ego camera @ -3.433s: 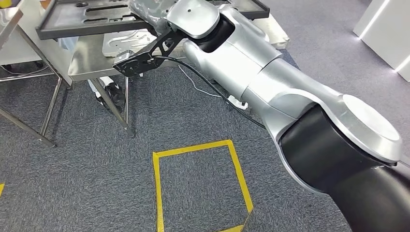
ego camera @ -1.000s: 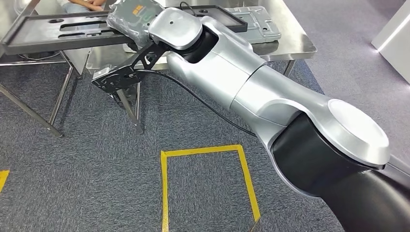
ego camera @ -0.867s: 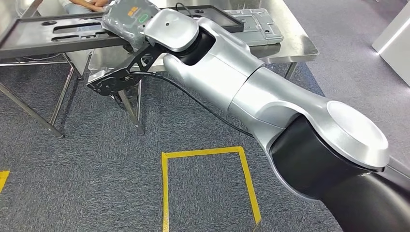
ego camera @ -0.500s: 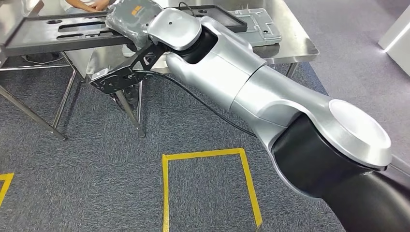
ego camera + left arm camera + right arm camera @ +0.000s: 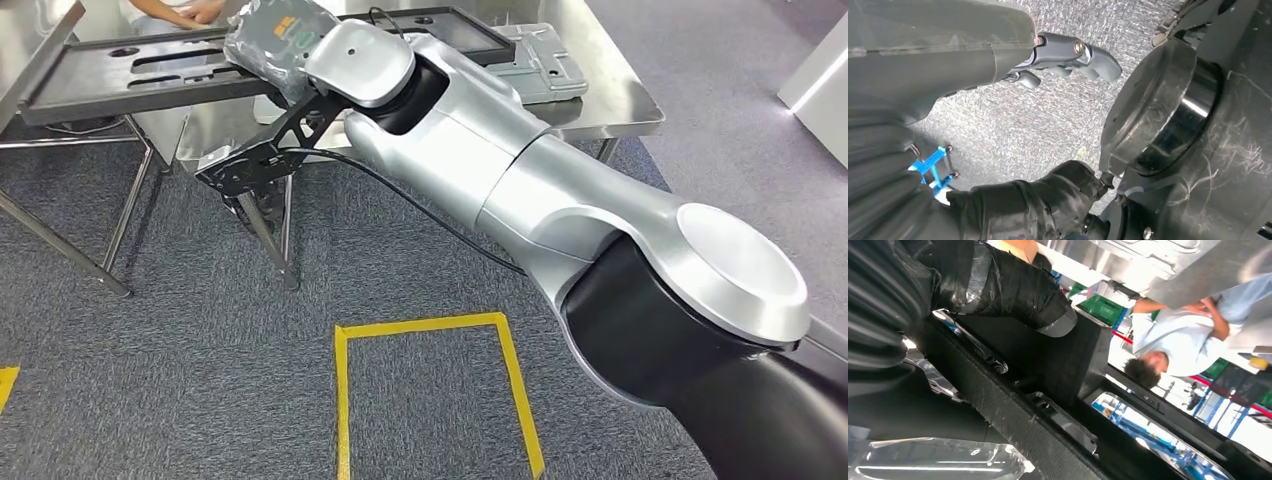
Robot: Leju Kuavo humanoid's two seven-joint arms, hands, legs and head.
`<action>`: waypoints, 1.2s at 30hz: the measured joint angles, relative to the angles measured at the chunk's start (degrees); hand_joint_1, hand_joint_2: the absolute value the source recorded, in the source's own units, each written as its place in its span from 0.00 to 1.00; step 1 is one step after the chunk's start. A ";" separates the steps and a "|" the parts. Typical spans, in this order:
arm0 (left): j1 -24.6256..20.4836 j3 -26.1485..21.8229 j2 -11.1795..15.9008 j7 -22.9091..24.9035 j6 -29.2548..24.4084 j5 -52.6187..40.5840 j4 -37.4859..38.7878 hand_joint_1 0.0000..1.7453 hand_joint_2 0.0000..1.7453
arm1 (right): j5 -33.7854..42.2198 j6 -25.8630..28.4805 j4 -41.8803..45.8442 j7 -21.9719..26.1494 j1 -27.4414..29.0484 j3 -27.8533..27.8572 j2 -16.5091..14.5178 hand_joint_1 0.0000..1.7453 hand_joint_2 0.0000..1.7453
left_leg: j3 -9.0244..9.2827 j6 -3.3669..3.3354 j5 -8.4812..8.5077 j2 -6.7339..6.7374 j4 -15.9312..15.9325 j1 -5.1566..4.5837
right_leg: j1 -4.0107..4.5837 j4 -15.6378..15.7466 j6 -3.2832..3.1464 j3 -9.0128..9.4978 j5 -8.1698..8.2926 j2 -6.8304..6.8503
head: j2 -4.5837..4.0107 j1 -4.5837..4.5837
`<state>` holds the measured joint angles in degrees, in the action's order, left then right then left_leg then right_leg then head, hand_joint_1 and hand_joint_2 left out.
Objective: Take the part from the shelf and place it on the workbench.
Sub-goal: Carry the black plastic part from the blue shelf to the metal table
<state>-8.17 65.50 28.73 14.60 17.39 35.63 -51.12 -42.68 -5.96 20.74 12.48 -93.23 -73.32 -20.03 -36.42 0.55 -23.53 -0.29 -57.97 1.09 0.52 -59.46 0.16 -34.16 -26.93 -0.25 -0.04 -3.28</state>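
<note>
Item 1, part [image 5: 130,72]: a long, flat black frame with slots cut through it. I see it carried in the air, its long axis running crosswise in front of me, from the far left of the head view across to the table. Its right end overlaps the table edge; whether it touches the top I cannot tell.

Item 2, workbench [image 5: 600,95]: a bright steel table on thin legs, standing ahead of me and to the right. A grey metal plate [image 5: 540,60] already lies on its top, just beside the part's right end.

Item 3, right hand [image 5: 275,40]: wrapped in a grey cover, set on the part near its middle. In the right wrist view the dark taped thumb [image 5: 1013,287] lies over the black edge of the part [image 5: 1068,360], so I judge this hand grips the part.

Item 4, left hand [image 5: 1068,52]: seen in the left wrist view beside a dark round piece; the fingers are apart, but what they hold, if anything, I cannot tell.

Item 5, person [image 5: 1173,342]: seated beyond the part, in a light top.

Item 6, floor: grey carpet with a yellow tape square [image 5: 440,390] near my feet.

Judgement: the part must travel right and forward, long axis kept along the table, before I lower it.
</note>
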 joint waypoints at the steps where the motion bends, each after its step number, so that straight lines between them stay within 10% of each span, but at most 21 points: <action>1: -0.03 -0.05 -0.05 0.03 0.01 0.00 0.03 0.00 1.00 | -0.08 0.01 -0.11 -0.07 -0.08 -0.03 0.05 1.00 1.00 | 0.28 -0.33 -0.08 0.01 0.14 0.14 | -0.02 -2.14 0.28 -0.98 -1.09 0.01 | 0.00 0.10; 4: -0.09 -0.20 -0.25 0.12 0.01 0.00 0.14 0.00 1.00 | -0.38 -0.02 -0.52 -0.21 -0.06 -0.20 0.17 1.00 1.00 | 0.79 -0.91 -0.61 0.04 0.12 0.08 | -0.22 -12.91 0.62 -6.95 -4.89 0.04 | -0.01 0.33; 6: -0.08 -0.23 -0.41 0.20 0.03 0.00 0.22 0.00 1.00 | -0.75 -0.14 -0.92 -0.36 0.12 -0.34 0.32 1.00 1.00 | 1.19 -0.96 -1.08 -0.05 -0.04 0.05 | -0.27 -14.82 0.49 -8.97 -3.79 0.04 | -0.01 0.35; 10: -0.20 -0.32 -0.79 0.40 0.26 -0.01 0.41 0.00 1.00 | -1.64 -0.52 -1.52 -0.69 -0.07 -0.38 0.64 1.00 1.00 | 2.04 -0.44 -2.26 -0.29 -0.48 -0.21 | -0.02 -1.94 -0.63 -4.22 3.71 0.00 | 0.00 0.32; 16: -0.61 -0.52 -1.34 0.63 0.60 -0.04 0.73 0.00 1.00 | -2.75 -0.89 -1.90 -0.68 -0.08 -0.38 0.87 1.00 1.00 | 1.37 1.31 -4.05 -0.09 -2.32 -0.06 | -0.26 1.35 -1.75 -2.17 3.60 -0.10 | 0.00 0.18; 19: -0.67 -0.57 -1.40 0.63 0.80 -0.11 0.93 0.00 1.00 | -3.35 -0.88 -2.05 -0.60 0.32 -0.38 0.92 1.00 1.00 | -3.86 1.90 -7.56 0.02 -12.18 0.07 | -0.38 1.52 -2.31 -1.33 3.11 -0.07 | -0.01 0.05; 21: -0.64 -0.58 -1.45 0.61 0.88 -0.14 1.12 0.00 1.00 | -3.63 -0.88 -2.09 -0.44 1.05 -0.38 0.91 1.00 1.00 | -6.20 2.01 -6.83 0.03 -14.89 0.12 | -0.29 1.42 -2.37 -0.77 2.59 -0.22 | -0.01 0.05; 25: -0.66 -0.68 -1.45 0.51 0.87 -0.15 1.33 0.00 1.00 | -3.88 -0.85 -2.11 -0.31 1.42 -0.38 0.91 1.00 1.00 | -1.66 1.26 0.47 0.07 -2.72 -0.17 | -0.05 1.01 -1.97 0.40 1.30 -0.33 | -0.01 0.09; 31: -0.72 -0.74 -1.45 0.32 0.90 -0.15 1.58 0.00 1.00 | -4.18 -0.80 -2.14 -0.05 1.48 -0.38 0.89 1.00 1.00 | 0.66 -0.41 0.41 -0.02 0.92 -0.20 | 0.14 -0.69 -0.27 -0.26 -0.45 -0.19 | 0.00 0.38; 36: -0.79 -0.74 -1.51 0.28 0.90 -0.15 1.61 0.00 1.00 | -4.23 -0.79 -2.15 0.05 2.05 -0.38 0.87 1.00 1.00 | 1.74 -0.95 -0.61 0.10 0.87 0.07 | -0.61 -15.39 0.74 -9.14 -4.47 -0.07 | 0.00 0.67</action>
<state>-8.96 64.76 27.22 14.88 18.29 35.47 -49.52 -46.91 -6.75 18.59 12.53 -91.18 -73.70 -19.16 -34.69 -0.40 -24.14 -0.19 -57.10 1.16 -0.09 -74.85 0.91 -43.30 -31.40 -0.32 -0.04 -2.61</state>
